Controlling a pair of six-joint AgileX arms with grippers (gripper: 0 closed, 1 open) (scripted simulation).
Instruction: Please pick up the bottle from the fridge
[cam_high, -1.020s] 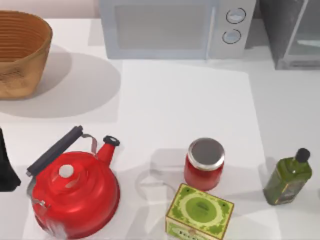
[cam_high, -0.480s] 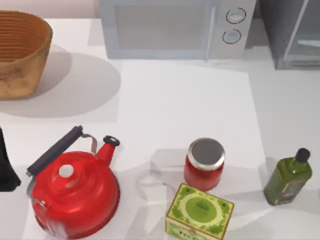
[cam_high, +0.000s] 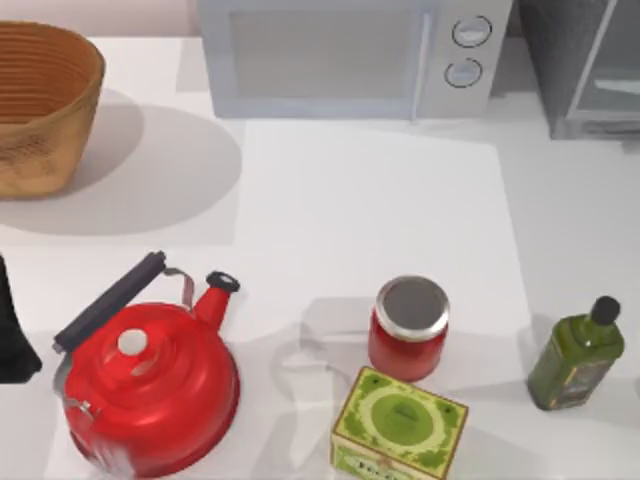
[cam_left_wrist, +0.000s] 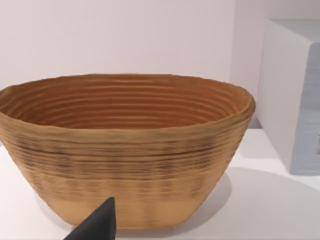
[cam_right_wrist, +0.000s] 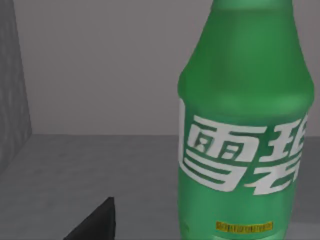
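Bottle: the bright green bottle (cam_right_wrist: 245, 125) stands upright on a grey shelf (cam_right_wrist: 100, 170) inside the fridge, seen close up in the right wrist view; white lettering runs across its body.
Bottle and right jaws: one dark fingertip (cam_right_wrist: 97, 222) of the right arm shows low in that view, beside the bottle and apart from it; nothing is clamped on the bottle, and I cannot tell whether the right jaws are apart or together.
Fridge: the dark grey fridge (cam_high: 585, 65) with its silvery door frame sits at the far right corner of the desk (cam_high: 370, 200), just right of the microwave (cam_high: 350, 55).
Left arm: parked at the left edge of the desk, a dark part of it (cam_high: 12, 335) showing beside the kettle; one fingertip (cam_left_wrist: 97, 225) points toward the basket; I cannot tell how its jaws stand.
Basket: the woven basket (cam_high: 40, 105) at the far left of the desk holds nothing.
Kettle: the red kettle (cam_high: 150, 385) sits at the near left, lid on.
Jar: a red jar (cam_high: 408, 327) with a metal lid stands near the middle, just behind a green tin (cam_high: 398, 425).
Oil bottle: a dark olive bottle (cam_high: 577, 355) with a black cap stands at the near right, closed.
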